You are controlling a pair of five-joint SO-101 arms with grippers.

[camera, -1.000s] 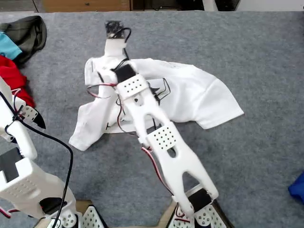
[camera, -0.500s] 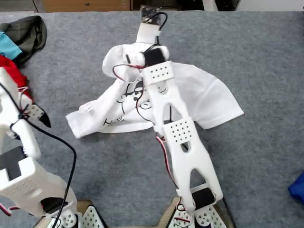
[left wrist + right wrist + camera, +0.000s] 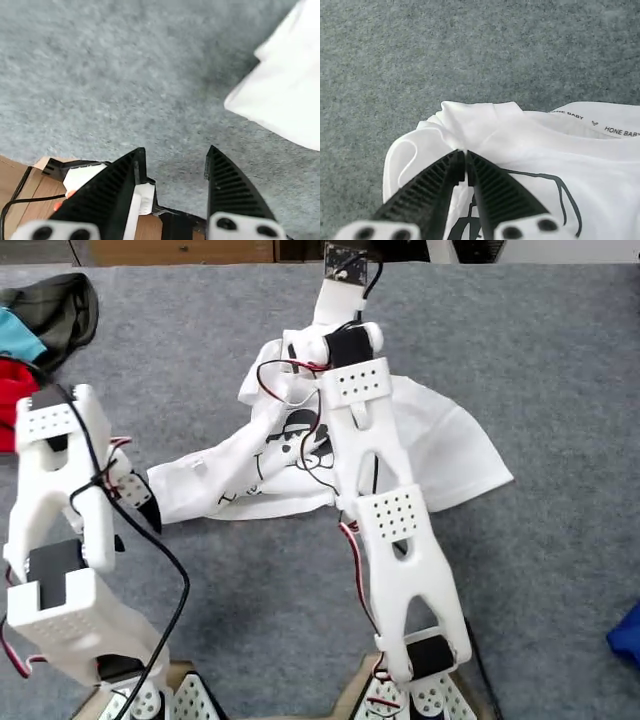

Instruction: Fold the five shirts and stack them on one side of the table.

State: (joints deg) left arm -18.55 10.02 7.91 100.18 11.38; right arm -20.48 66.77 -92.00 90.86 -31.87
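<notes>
White shirt (image 3: 440, 455), rumpled, in right claw (image 3: 464, 154) on grey carpet (image 3: 550, 360)

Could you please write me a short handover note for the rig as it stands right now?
Right gripper: shut on a bunched fold of the white shirt, at its far side.
Left gripper: open, above the grey table just off the shirt's left end.
Other clothes: a dark, teal and red heap at the far-left corner; something blue at the right edge.
Done: nothing folded or stacked.
To do: spread and fold the white shirt, then the rest, and stack them on one side.
</notes>
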